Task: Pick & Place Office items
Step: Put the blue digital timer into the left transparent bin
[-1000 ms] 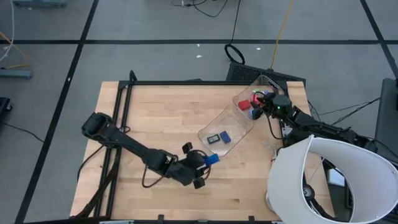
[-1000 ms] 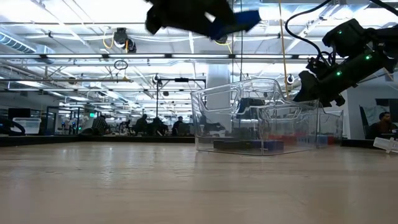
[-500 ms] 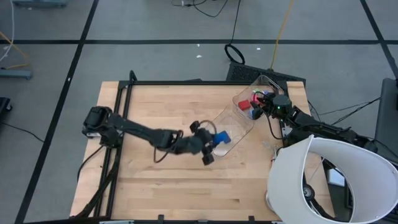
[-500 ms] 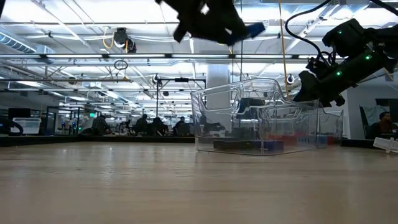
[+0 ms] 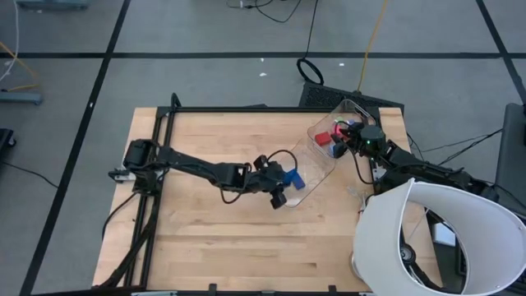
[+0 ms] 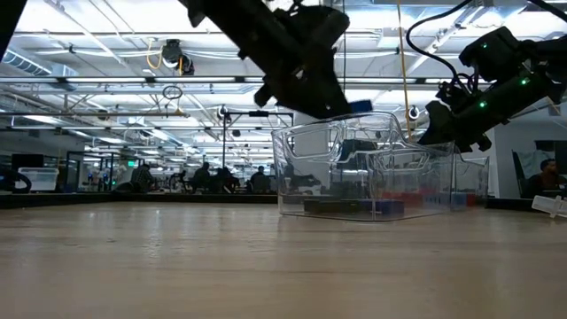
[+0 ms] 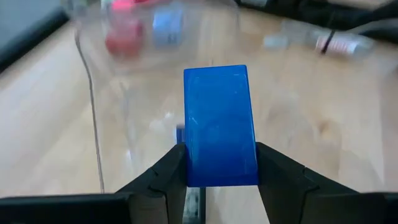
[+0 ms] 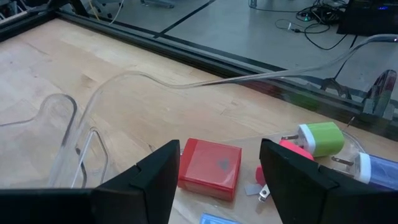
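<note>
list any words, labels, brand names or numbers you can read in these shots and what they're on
None can be read.
Blue block held in the left gripper: plain face, no print.
Red block in the clear bin: a faint embossed mark, too dim to read.
Green plug beside it: no label visible.
Small item on the table beyond the bin: a striped label, too blurred to read.
Signs in the room behind the table in the low view: too small to read.

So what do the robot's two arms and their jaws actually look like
Both arms are dark, nearly black, built of slim jointed links. The left arm has a thin black cable looping beside its wrist, and its gripper ends in two blunt, matte black jaws. The right arm shows small green lights near the wrist and a dangling black cable; its gripper has wider, flat-faced black jaws.
</note>
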`<state>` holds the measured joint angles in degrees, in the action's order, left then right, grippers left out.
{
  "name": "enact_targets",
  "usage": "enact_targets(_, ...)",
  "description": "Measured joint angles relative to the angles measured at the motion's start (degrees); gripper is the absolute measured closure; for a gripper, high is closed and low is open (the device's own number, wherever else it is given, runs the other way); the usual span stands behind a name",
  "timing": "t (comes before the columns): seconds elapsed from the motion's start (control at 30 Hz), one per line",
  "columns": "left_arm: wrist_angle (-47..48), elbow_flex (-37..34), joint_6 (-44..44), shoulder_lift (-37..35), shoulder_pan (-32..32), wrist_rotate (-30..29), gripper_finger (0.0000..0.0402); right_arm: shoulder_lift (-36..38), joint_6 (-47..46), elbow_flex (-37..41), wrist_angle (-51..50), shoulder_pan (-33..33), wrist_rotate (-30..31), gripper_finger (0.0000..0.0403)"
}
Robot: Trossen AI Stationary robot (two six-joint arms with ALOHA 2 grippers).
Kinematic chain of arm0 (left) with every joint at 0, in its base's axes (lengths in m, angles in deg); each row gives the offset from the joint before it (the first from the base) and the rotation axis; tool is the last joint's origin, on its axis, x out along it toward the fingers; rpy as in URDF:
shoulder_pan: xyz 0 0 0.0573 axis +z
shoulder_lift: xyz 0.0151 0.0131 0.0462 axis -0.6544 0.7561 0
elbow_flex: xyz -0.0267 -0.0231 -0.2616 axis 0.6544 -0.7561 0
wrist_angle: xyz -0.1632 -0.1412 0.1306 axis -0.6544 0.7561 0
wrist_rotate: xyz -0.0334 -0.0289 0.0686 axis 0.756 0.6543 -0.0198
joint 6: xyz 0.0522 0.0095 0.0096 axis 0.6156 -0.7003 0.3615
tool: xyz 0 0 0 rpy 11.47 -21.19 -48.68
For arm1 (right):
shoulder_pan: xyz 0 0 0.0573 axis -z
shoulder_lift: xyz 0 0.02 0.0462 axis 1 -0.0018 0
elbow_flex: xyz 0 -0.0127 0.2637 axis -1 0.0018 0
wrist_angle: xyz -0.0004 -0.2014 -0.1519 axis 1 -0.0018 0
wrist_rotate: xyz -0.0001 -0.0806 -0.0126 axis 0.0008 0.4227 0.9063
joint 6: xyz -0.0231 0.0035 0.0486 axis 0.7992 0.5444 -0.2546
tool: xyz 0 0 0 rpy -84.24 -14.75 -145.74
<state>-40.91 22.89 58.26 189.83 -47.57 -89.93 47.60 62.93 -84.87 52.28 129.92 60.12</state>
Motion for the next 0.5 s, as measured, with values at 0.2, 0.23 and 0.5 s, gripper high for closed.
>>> enact_targets(0.2, -1.4, -0.1, -1.1, 2.5, 0.0, 0.9, 0.0244, -0.6, -0.2, -0.1, 0.2, 0.0, 0.0, 0.019)
enact_targets(0.23, -1.7, -0.1, -1.3, 2.8, 0.0, 0.9, 0.0239, -0.6, -0.2, -0.1, -0.1, 0.0, 0.0, 0.019)
enact_targets(0.5, -1.0, -0.1, -2.2, 3.6, 0.1, 1.3, 0.0243, -0.6, -0.2, -0.1, 0.1, 0.0, 0.0, 0.019)
